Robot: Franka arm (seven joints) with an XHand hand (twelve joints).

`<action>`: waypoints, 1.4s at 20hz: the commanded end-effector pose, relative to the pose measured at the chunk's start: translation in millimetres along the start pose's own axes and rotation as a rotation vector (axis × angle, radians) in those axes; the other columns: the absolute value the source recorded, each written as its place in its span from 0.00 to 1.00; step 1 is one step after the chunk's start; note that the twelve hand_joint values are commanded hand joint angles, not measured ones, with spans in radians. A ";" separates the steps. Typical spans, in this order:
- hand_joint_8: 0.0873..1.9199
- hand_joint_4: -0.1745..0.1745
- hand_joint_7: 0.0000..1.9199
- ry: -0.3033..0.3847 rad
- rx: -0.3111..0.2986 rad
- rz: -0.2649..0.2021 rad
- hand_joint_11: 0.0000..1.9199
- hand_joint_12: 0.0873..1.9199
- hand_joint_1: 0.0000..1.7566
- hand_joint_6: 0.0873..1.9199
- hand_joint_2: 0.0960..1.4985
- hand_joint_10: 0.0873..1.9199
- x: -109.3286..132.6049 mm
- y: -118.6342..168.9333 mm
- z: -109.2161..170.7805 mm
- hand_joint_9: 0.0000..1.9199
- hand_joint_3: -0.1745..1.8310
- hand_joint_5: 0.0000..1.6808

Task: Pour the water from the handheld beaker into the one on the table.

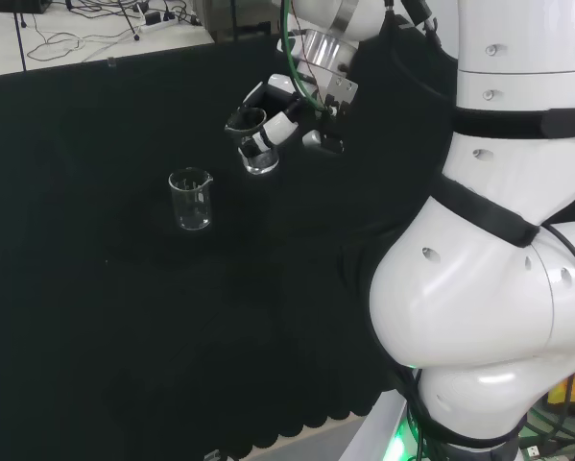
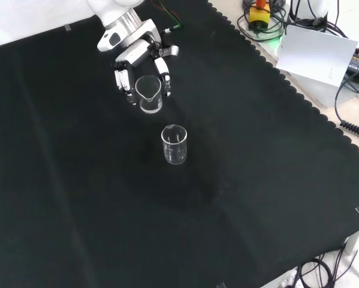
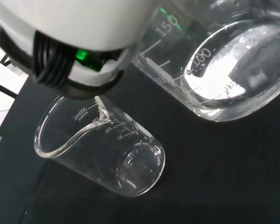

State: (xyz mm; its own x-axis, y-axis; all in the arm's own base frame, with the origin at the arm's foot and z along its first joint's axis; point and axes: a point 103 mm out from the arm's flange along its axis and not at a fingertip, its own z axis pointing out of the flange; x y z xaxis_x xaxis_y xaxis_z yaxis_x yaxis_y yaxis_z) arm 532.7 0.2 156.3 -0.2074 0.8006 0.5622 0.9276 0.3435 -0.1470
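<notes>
Hand (image 2: 137, 63) with fingers curled round held beaker (image 2: 148, 93), raised above black cloth (image 2: 257, 180), upright or nearly so, water pooled at base in wrist view. Second beaker (image 2: 174, 144) upright on cloth, near but apart, nearer camera in front view.

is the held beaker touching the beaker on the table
Apart. In the front view black cloth shows between the held beaker, gripped by the hand, and the beaker on the table; the head view shows the same gap.
</notes>
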 end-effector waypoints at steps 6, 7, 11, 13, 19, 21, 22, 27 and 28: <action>0.06 0.97 0.78 -0.089 0.084 0.001 0.54 0.46 0.67 0.00 0.37 0.03 15.8 -1.1 -3.6 0.74 0.38 0.92; 0.06 0.97 0.78 -0.107 0.100 0.002 0.54 0.46 0.67 0.00 0.37 0.03 17.7 -0.8 -3.2 0.74 0.38 0.92; 0.06 0.96 0.78 -0.163 0.149 0.002 0.54 0.46 0.67 0.00 0.37 0.03 27.6 1.8 -0.5 0.74 0.39 0.92; 0.06 0.92 0.78 -0.194 0.173 0.003 0.55 0.46 0.67 0.00 0.37 0.02 33.4 3.6 1.0 0.74 0.39 0.93; 0.05 0.86 0.79 -0.264 0.236 0.020 0.55 0.46 0.67 0.00 0.37 0.02 43.3 8.3 4.1 0.75 0.39 0.93; 0.05 0.85 0.79 -0.290 0.250 0.023 0.55 0.46 0.67 0.00 0.37 0.02 45.7 9.0 4.7 0.75 0.39 0.93; 0.05 0.85 0.79 -0.306 0.261 0.028 0.55 0.46 0.67 0.00 0.37 0.02 46.8 9.4 4.8 0.75 0.39 0.93; 0.05 0.84 0.79 -0.359 0.306 0.031 0.55 0.46 0.67 0.00 0.37 0.02 53.0 10.2 5.1 0.75 0.39 0.93; 0.05 0.84 0.79 -0.368 0.311 0.031 0.55 0.46 0.67 0.00 0.37 0.02 54.2 10.3 5.0 0.75 0.39 0.93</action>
State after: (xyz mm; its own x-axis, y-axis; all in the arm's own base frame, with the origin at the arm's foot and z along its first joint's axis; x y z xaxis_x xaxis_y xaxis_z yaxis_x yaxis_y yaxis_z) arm 530.5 44.0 178.9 -0.3074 0.9113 0.2739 0.8283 0.3979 -0.3945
